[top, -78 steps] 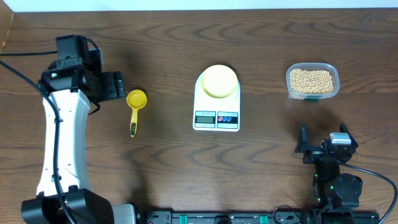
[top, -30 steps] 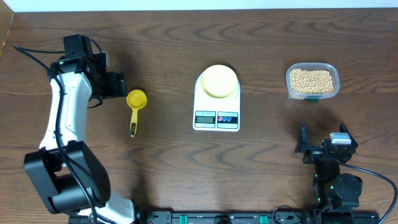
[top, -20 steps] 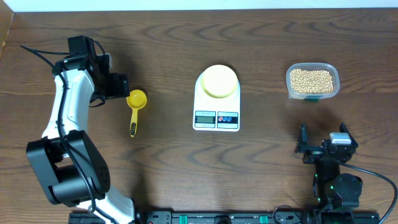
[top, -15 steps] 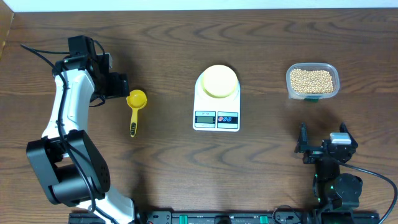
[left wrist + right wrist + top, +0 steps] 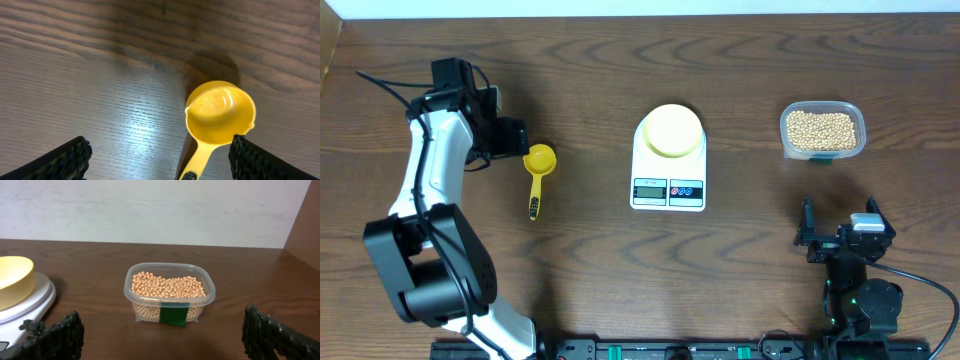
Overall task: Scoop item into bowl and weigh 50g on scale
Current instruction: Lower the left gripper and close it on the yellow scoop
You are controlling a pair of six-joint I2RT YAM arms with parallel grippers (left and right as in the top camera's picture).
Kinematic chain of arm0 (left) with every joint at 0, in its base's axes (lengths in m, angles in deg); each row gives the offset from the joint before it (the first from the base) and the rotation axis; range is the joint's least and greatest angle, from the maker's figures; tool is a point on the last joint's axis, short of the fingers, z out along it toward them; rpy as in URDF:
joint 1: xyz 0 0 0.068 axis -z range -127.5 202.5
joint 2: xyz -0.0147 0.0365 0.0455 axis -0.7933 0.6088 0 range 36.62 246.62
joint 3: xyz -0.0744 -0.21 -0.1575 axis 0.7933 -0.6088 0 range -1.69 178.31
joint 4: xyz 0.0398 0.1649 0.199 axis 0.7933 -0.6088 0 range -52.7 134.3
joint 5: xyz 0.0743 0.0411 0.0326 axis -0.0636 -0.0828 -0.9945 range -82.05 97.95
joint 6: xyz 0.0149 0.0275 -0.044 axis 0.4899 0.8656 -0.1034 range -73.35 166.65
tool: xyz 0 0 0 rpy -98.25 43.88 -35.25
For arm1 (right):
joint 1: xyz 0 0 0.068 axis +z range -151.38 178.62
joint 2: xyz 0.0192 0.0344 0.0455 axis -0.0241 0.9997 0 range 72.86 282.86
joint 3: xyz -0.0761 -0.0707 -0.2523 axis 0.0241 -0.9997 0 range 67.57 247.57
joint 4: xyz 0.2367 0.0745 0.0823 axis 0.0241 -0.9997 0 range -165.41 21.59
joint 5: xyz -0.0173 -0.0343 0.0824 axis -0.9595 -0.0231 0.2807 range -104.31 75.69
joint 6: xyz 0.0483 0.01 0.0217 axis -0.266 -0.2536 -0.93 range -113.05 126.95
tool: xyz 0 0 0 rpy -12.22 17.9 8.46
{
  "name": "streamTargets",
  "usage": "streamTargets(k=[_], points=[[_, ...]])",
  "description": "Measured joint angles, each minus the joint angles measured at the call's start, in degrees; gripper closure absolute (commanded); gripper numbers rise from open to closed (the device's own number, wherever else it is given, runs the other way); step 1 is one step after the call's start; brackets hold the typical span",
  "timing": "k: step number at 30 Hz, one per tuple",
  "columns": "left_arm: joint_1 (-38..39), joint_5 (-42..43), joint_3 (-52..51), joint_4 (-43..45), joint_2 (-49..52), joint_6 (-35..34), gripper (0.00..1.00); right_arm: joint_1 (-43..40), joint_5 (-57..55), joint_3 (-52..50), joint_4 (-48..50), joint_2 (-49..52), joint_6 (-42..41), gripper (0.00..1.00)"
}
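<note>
The tan beans fill a clear plastic tub at the far right. A pale-yellow bowl sits on the white scale at the table's middle. A bright yellow scoop lies left of the scale, handle toward the front. My left gripper hovers open just left of the scoop's cup; in its wrist view the handle shows between the fingers, nearer the right one. My right gripper rests open in front of the tub, holding nothing.
The tub carries a green label on its near side. A pale wall runs behind the table's far edge. Dark wood table stretches between the scale and the right arm's base.
My left arm has swung forward and right, bringing its open gripper down beside the scoop's cup; it is still moving. The right arm stays still.
</note>
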Motion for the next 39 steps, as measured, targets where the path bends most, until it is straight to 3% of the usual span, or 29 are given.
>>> streamTargets(k=[39], points=[[1.44,0.0,-0.13,1.31,8.9,2.82,0.09,0.0,0.02,0.0,0.0,0.0,0.0,0.01]])
